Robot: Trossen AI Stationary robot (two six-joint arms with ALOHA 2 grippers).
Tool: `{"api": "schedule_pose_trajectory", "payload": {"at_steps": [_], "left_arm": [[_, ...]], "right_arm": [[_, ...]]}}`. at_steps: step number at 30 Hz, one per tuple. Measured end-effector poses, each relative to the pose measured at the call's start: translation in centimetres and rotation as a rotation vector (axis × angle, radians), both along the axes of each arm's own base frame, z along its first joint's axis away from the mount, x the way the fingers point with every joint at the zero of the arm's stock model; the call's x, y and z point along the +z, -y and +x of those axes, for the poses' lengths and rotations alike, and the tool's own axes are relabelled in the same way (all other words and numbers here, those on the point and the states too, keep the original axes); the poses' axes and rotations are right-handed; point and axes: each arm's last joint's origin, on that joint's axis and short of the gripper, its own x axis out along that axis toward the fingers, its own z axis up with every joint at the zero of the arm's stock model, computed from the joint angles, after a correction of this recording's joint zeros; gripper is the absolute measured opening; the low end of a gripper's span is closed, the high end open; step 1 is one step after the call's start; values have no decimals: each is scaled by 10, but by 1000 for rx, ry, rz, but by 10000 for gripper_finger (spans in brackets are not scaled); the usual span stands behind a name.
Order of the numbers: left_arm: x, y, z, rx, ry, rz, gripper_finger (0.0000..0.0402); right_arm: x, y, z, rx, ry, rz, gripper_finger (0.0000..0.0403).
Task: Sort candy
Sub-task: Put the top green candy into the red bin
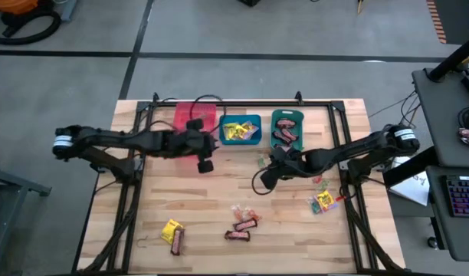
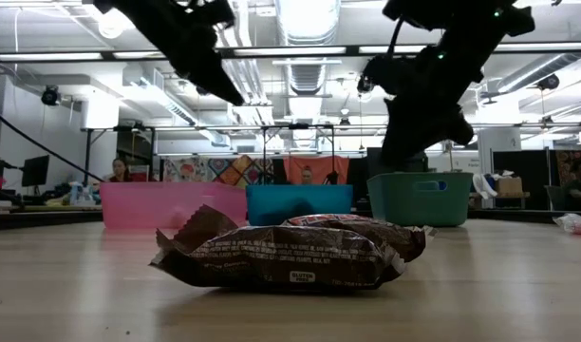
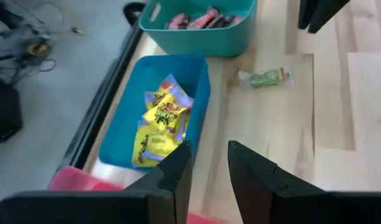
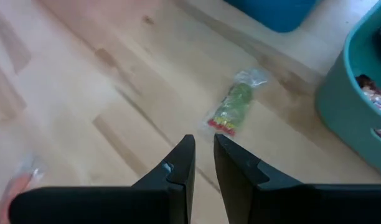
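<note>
Nearest to us in the low view, a dark brown-red bar (image 2: pixel 290 255) lies flat on the wooden counter (image 2: pixel 82 285), with a second one just behind it. From above, we see these bars (image 1: pixel 244 228) near the counter's front edge with a small clear-wrapped piece close by. Off to the left of them lie a yellow square packet (image 1: pixel 171 229) and another dark bar (image 1: pixel 178 241) touching it. Toward the right side, another yellow packet (image 1: pixel 324 201) lies among a few tiny clear-wrapped pieces.

Farther in, the right pincer (image 1: pixel 267 181) hangs above bare wood in the middle of the counter. Its wrist view shows the two fingers (image 4: pixel 178 171) a narrow gap apart with nothing between them, and a green clear-wrapped piece (image 4: pixel 231 111) lies on the wood just beyond their tips.

The left pincer (image 1: pixel 206 164) hovers at the near edge of the pink bin (image 1: pixel 185 116). In its wrist view, we see its fingers (image 3: pixel 256 171) parted and empty, above the pink bin's rim and pointed toward the blue bin (image 3: pixel 200 93).

At the back of the counter, three bins stand in a row: pink, then blue holding yellow packets (image 3: pixel 159 121), then the teal bin (image 1: pixel 286 119) holding dark bars (image 3: pixel 200 18).

Beyond the counter, we see a person (image 2: pixel 117 171) seated in the room.
</note>
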Motion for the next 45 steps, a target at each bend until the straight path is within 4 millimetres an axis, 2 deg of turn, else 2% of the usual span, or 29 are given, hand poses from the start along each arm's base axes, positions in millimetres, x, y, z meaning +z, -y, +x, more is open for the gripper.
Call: {"api": "schedule_pose_trajectory", "payload": {"at_steps": [7,20,24,31,35,39,45], "left_arm": [[2,20,-16,19,78,-47,86],[2,23,-20,6,79,-48,86],[-3,23,-21,5,61,-46,86],[-9,23,-23,7,42,-47,86],[-9,23,-23,7,43,-47,86],[-9,23,-23,8,43,-47,86],[-9,23,-22,9,46,-49,86]], "right_arm": [[-8,-1,17,-33,-30,-41,54],[-28,-4,45,-72,-91,-38,57],[-33,-4,46,-118,-155,-25,86],[-43,-1,51,-188,-198,-53,168],[-52,3,55,-207,-221,-64,200],[-63,8,56,-243,-248,-71,207],[-72,8,59,-241,-259,-77,188]]}}
